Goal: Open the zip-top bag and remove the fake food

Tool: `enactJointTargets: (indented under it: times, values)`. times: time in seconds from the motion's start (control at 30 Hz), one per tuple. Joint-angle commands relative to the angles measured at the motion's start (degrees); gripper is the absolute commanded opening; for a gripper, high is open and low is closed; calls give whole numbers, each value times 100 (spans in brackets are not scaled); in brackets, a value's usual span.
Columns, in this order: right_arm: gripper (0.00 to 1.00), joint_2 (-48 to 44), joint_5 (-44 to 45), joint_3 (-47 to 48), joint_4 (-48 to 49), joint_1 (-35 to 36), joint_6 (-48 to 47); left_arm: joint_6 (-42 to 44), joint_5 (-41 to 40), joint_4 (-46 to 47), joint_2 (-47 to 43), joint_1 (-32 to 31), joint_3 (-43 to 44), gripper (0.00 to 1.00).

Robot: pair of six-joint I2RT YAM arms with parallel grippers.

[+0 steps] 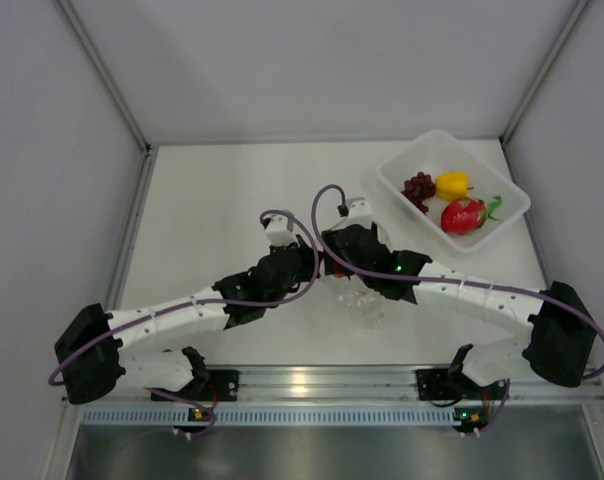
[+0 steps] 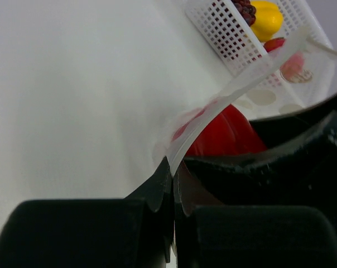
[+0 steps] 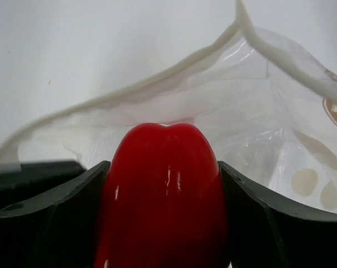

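Zip-top bag (image 3: 280,128): at mid-worktop between the two arms, mouth gaping; whether it rests on the surface or hangs cannot be told.
Zip strip (image 3: 129,92): bowed apart into a wide arc, giving room to reach in.
Red pepper (image 3: 165,190): sits in the bag's mouth, the strip arching behind it.
Right tool (image 3: 164,167): clamped on the red pepper, one finger at each flank, judged a grip for putting it into the bag.
Left tool (image 2: 173,181): pinched together on the strip's edge, apparently anchoring the bag against that push.
Tray (image 1: 407,154): far right corner, well apart; holds grape bunch (image 1: 418,188), yellow pepper (image 1: 452,183), pink-red fruit (image 1: 464,216).
Worktop (image 1: 222,200): white, carries bag and tray.
Progress: judged late; the red pepper is not yet let go in the bag.
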Motion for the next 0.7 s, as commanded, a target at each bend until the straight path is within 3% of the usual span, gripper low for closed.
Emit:
enactJointTargets:
  times: [0.0, 0.27, 0.67]
  values:
    - [39, 208, 364, 508, 603, -112, -89, 127, 747, 732, -94, -78, -124, 0]
    - [38, 86, -239, 544, 1271, -174, 166, 189, 573, 751, -121, -96, -247, 0]
    - [38, -1039, -1058, 561, 947, -209, 157, -100, -315, 268, -296, -105, -370, 0]
